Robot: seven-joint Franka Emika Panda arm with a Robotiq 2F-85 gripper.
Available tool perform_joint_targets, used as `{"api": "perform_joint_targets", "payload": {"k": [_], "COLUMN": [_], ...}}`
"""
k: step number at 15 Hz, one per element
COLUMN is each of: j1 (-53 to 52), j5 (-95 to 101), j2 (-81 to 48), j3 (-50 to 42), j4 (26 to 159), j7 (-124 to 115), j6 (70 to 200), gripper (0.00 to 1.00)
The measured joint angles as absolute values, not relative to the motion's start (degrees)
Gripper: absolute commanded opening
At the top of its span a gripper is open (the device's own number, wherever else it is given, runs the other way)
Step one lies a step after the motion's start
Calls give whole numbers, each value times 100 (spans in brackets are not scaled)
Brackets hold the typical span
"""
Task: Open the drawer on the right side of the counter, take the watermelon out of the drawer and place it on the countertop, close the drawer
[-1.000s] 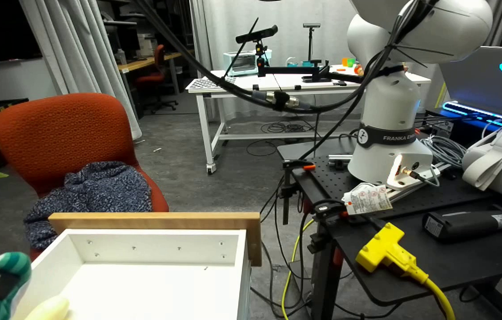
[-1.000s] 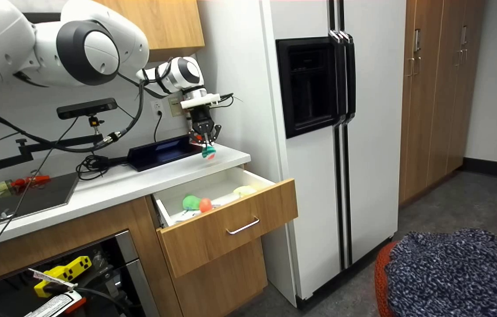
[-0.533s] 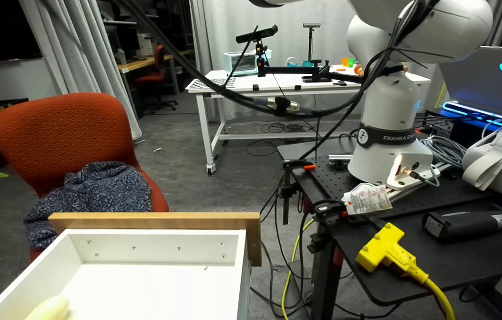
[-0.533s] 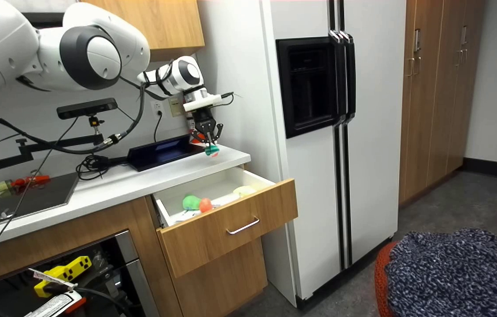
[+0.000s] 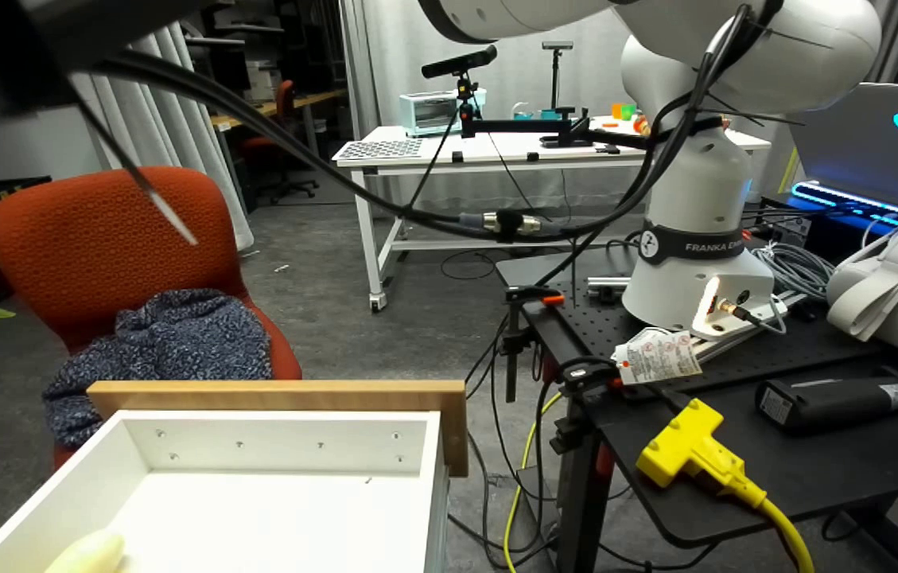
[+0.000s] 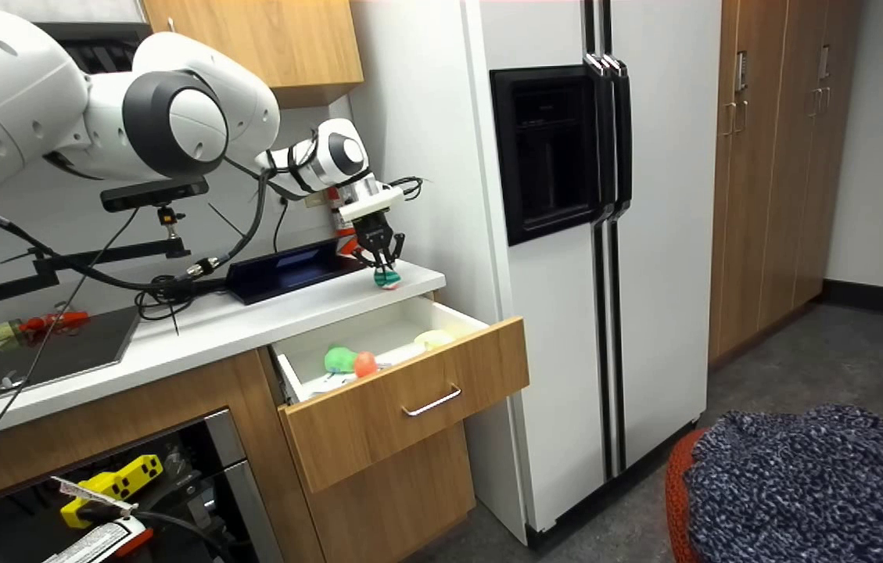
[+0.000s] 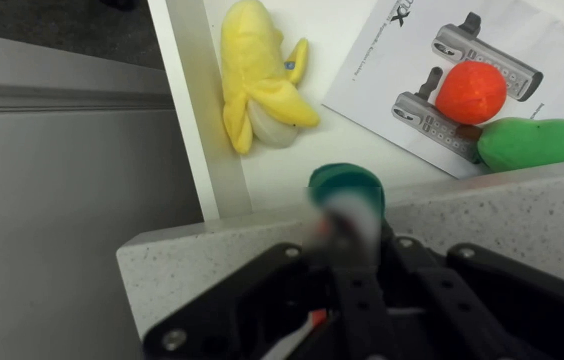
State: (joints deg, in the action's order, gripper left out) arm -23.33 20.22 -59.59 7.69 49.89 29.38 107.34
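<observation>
The drawer stands open, its wooden front [image 6: 410, 399] pulled out below the countertop [image 6: 316, 295]; its tan board [image 5: 277, 395] and white inside wall [image 7: 194, 100] also show. The watermelon is a soft green, white and red piece [image 6: 386, 279]. My gripper [image 6: 384, 268] is shut on it and holds it low over the countertop's right end; I cannot tell whether it touches. In the wrist view, the gripper [image 7: 356, 245] holds the watermelon's green end [image 7: 344, 177] over the counter edge, with the drawer showing beyond it. Its lower part is blurred and hidden by the fingers.
In the drawer lie a yellow banana toy [image 7: 252, 65], a red ball-like toy [image 7: 471, 92], a green toy [image 7: 534, 142] and a paper [image 7: 361, 90]. The fridge [image 6: 660, 258] stands right of the counter. A black tray [image 6: 288, 270] lies on the countertop. A chair [image 5: 110, 255] stands beyond the drawer.
My gripper has moved right and down with the watermelon, which has left the view at the lower left of an exterior view. A dark blurred part has come in at its upper left.
</observation>
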Motion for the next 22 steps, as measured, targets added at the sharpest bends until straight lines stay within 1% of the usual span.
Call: {"api": "perform_joint_targets", "payload": {"k": [5,6,7,8,11,13,14,16,22], "j1": [-2334,-2334,-2334,-2334,-2335,-2339,-2342,-2349,-2349], "j5": [2022,2022,2022,2022,2022,2022,2022,2022,2022], "j2": [-5970,-5970,-5970,-5970,-5970,-5970,-5970,-5970,-5948], "j3": [771,771,772,773,776,776,776,776,765], "j4": [4974,4968,4962,4956,4947,4935,4927,4911,4909], "j7": [3128,3150,3162,3169,3184,3192,3194,3195,3193], "j6": [10831,10834,10835,10835,10835,10835,10835,10835,10768], "gripper": [3,35,36,41,66,80,88,100,100]}}
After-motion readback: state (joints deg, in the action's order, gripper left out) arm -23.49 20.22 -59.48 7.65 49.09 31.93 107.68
